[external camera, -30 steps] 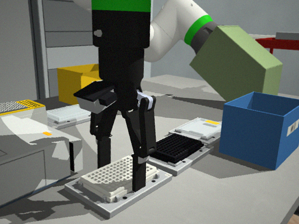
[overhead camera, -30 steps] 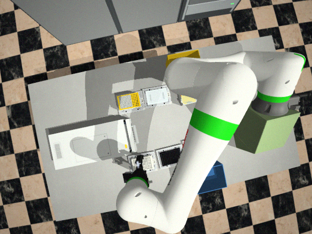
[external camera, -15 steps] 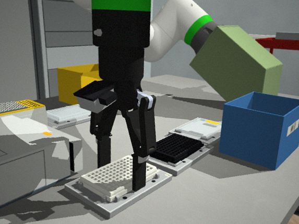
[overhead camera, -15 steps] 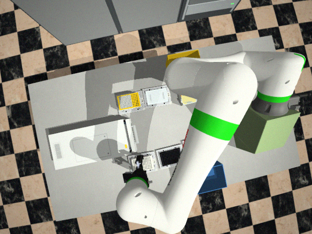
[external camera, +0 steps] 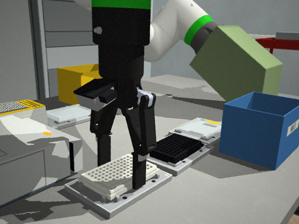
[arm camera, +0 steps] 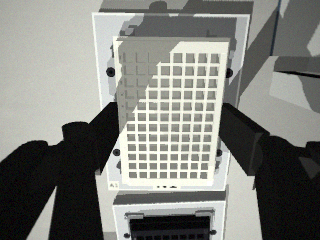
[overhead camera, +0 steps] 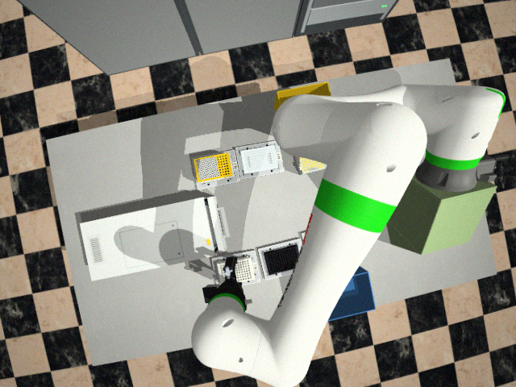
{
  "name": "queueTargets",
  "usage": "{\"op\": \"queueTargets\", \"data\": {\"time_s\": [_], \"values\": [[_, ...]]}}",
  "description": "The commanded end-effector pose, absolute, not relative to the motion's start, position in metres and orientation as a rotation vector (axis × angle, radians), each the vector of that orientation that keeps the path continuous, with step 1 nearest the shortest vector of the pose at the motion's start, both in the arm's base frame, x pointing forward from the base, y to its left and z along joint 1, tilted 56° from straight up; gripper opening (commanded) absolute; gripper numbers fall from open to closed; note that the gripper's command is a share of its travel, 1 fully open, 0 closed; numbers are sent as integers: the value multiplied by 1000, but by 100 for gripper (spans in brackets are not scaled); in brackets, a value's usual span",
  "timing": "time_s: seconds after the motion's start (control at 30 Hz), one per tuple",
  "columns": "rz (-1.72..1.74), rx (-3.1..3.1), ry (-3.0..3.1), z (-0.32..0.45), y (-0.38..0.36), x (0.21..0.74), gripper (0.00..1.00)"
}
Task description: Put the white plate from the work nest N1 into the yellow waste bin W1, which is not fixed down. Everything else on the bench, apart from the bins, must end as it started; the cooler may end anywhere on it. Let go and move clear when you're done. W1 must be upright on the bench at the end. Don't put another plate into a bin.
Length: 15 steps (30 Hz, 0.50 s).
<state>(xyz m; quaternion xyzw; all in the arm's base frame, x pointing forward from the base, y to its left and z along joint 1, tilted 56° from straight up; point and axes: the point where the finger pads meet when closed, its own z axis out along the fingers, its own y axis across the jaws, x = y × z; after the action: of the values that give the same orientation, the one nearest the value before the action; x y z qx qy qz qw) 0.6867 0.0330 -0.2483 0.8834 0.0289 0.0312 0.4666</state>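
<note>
The white plate (external camera: 118, 172) is a gridded well plate at the grey work nest N1 (external camera: 118, 191) near the bench's front; one end looks slightly raised off the nest. It fills the wrist view (arm camera: 170, 117). My gripper (external camera: 120, 167) stands upright over it, its two black fingers pressed on the plate's long sides, shut on it; it also shows in the wrist view (arm camera: 170, 135) and from above (overhead camera: 233, 268). The yellow bin W1 (external camera: 75, 83) stands upright at the back of the bench, partly hidden by my arm (overhead camera: 301, 93).
A black plate (external camera: 176, 148) sits in the neighbouring nest, with a lidded plate (external camera: 198, 127) beyond it. A blue bin (external camera: 263, 127) stands at the right. A grey instrument (external camera: 19, 148) is close on the left. A yellow tip box (overhead camera: 212, 166), a clear plate (overhead camera: 259, 159) and a green cooler (overhead camera: 437, 216) are farther off.
</note>
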Motion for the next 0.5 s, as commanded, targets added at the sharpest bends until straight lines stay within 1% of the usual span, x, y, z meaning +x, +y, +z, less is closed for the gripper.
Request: {"op": "queueTargets", "data": {"time_s": [0.0, 0.47], "values": [[80, 2169, 72, -247, 36, 687, 10], [80, 2169, 72, -244, 40, 687, 10]]}}
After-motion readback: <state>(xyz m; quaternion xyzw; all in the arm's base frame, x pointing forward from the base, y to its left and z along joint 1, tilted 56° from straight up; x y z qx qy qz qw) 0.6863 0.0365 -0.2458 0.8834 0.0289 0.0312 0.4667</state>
